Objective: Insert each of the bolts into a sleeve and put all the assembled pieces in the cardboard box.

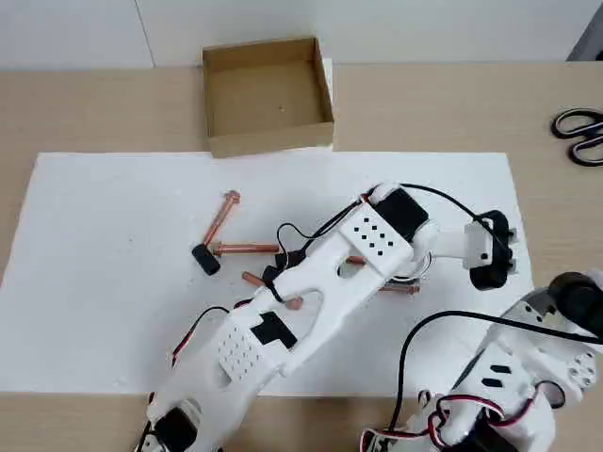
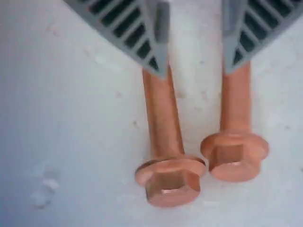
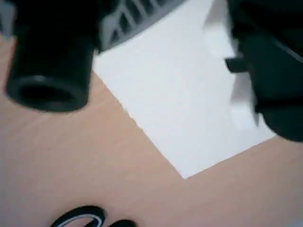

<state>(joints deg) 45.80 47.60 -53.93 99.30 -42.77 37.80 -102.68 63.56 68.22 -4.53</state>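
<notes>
left gripper (image 2: 195, 64) spread, tips over two copper bolts (image 2: 163, 118) side by side on white paper (image 2: 71, 118) | right gripper (image 1: 491, 249) clamped on black sleeve (image 3: 47, 61) near paper edge | risk: closing may catch both bolts or skid one off

We see the left gripper (image 2: 194, 66) spread, each of its grey ribbed plastic fingers (image 2: 137, 33) covering one shank. With the gripper at twelve o'clock, a copper-coloured flanged hex-head metal bolt (image 2: 163, 123) and its twin bolt (image 2: 235, 104) lie side by side on the white paper sheet (image 2: 71, 142), heads at six.
</notes>
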